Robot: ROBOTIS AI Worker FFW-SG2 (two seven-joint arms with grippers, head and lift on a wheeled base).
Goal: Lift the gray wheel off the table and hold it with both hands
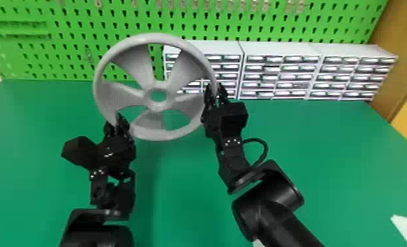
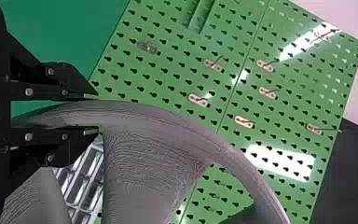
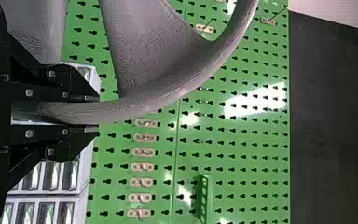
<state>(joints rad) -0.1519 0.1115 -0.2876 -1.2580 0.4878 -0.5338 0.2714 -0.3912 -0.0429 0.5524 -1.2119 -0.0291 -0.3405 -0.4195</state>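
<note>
Gray round broad-spoked wheel [image 1: 159, 106] is raised before the green perforated pegboard [image 1: 74, 39]. It looks like stiff, fairly light plastic, its fine-lined surface probably not very slippery; the slim outer rim is the place to hold, and uneven pulling could twist it. The black two-fingered left gripper [image 1: 115, 122] and matching right gripper [image 1: 215, 88] each pinch that rim. White box-shaped drawer cabinets [image 1: 219, 49] stand in front of the pegboard; what their small drawers contain, I cannot tell.

Green pegboard [image 1: 72, 46], mounted hooks [image 2: 213, 65], white drawer cabinets [image 1: 281, 48] before it
</note>
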